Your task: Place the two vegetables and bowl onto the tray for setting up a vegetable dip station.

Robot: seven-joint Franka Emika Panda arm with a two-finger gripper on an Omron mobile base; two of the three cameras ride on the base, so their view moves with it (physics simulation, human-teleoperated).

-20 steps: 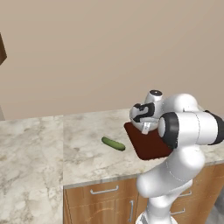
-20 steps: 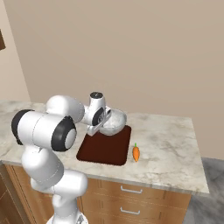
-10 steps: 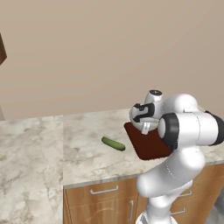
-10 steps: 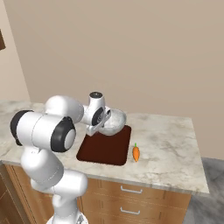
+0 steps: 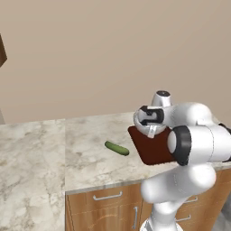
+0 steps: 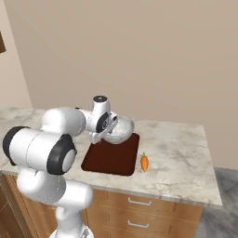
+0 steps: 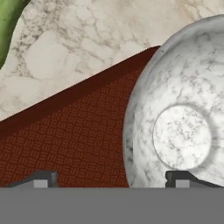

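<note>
Your tool has just opened wide and holds nothing: the bowl now rests released at the tray's 12 o'clock end. Bowl done, you judge. Carrot lies at the tray's 3 o'clock, cucumber at 9 o'clock, both on the surface.

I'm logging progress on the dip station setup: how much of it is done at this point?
Done: the bowl sits on the tray's far end. In hand: nothing; the gripper is open, its fingertips either side of the bowl's rim. Left: the cucumber lies on the counter beside the tray, and the carrot lies on the counter at the tray's other side.
</note>
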